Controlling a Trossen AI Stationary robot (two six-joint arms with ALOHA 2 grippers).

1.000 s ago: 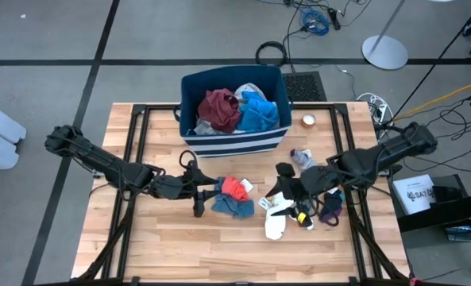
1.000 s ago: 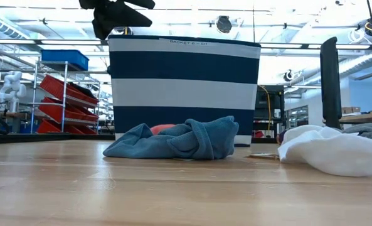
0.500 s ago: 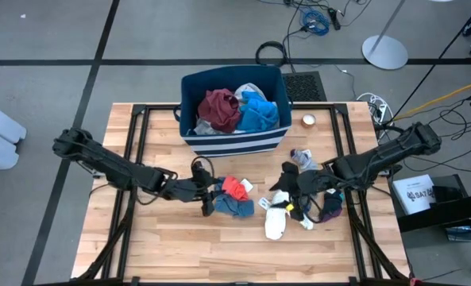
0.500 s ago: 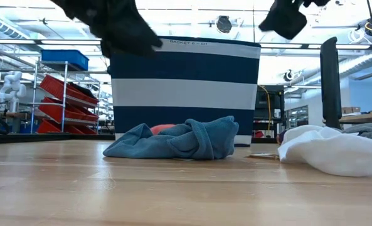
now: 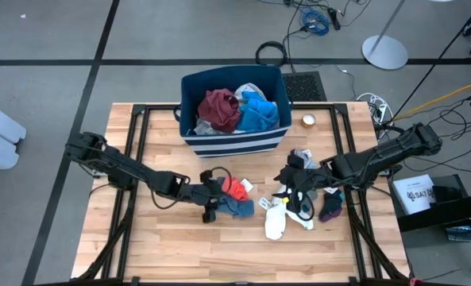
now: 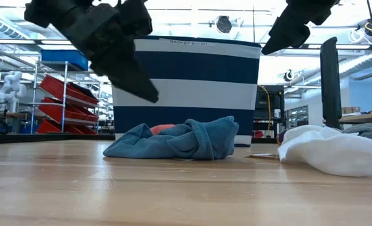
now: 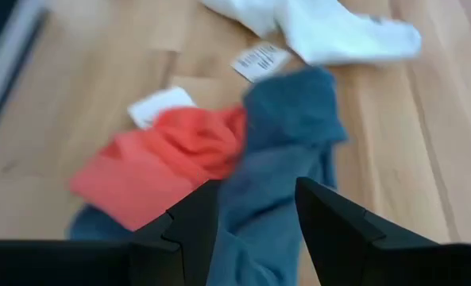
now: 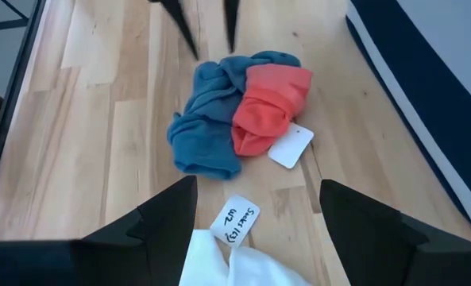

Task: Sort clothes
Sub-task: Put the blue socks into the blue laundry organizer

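A blue-grey cloth [image 5: 237,207] and a red cloth [image 5: 235,188] lie bunched together on the table's middle. My left gripper [image 7: 255,202] hangs open just above the blue-grey cloth [image 7: 287,151], its fingers either side of it and clear of it in the low view [image 6: 129,72]. My right gripper [image 8: 267,214] is open, higher up [image 6: 292,25], over a white sock [image 5: 275,223] to the right of the pile. More clothes fill the striped bin [image 5: 235,111].
Paper tags [image 8: 291,147] lie beside the cloths. Small dark and grey pieces [image 5: 329,208] lie under the right arm, and a tape roll [image 5: 308,121] sits near the bin. Bare wood stretches along the near edge [image 5: 219,254].
Both grippers have come down and tipped to point more steeply down. The left one has moved almost straight down, to the blue-grey cloth. The right one has dropped into the top of the low view. The cloths have not moved.
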